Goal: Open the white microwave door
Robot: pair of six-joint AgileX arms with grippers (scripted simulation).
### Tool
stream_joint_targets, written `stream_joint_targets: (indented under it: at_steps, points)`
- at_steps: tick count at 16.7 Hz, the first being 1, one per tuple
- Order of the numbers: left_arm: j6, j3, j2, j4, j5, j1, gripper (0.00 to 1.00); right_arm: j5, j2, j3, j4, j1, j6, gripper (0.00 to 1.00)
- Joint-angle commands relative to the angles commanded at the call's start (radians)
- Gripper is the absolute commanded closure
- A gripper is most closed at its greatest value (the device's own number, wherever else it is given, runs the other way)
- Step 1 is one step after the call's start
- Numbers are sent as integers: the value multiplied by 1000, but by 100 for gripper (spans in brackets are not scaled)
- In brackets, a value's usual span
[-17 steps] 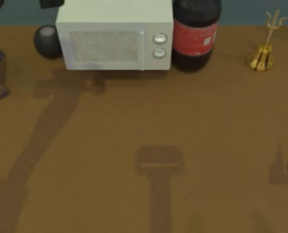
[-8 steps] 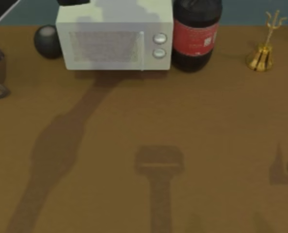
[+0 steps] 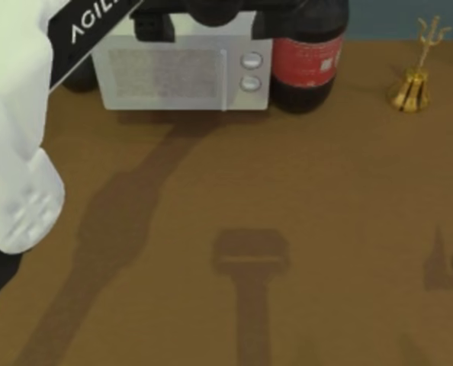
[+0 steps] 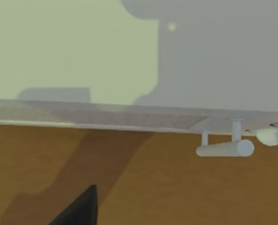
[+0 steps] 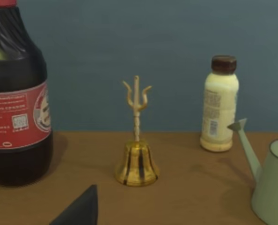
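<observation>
At the far edge of the brown wooden table [image 3: 303, 198], against a dull blue-grey wall [image 5: 176, 56], stands the small white boxy microwave [image 3: 182, 72], left of centre. Its flat white door with grey speckled mesh window [image 3: 162, 74] lies flush and closed; the white bar handle [image 4: 225, 147] sits near the two silver knobs [image 3: 251, 72]. Just right of it, a large dark bottle with red label [image 3: 309, 53]. Farther right: a gold bell with trident handle [image 5: 136, 161], a cream bottle with brown cap [image 5: 219, 105], and a pale watering can [image 5: 270, 183].

The left gripper [image 3: 204, 19] hangs over the microwave's top, its white arm crossing the left side; finger spread cannot be made out. Long arm shadows fall across the tabletop. The right arm stays parked off the table's right.
</observation>
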Motion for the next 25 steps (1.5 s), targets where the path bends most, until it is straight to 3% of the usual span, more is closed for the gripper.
stream_joint_targets:
  at_steps: [16, 25]
  points:
    - [44, -72, 118, 202, 22, 47, 0, 0, 0, 0, 0, 0, 0, 0]
    - [44, -72, 118, 202, 22, 47, 68, 0, 0, 0, 0, 0, 0, 0]
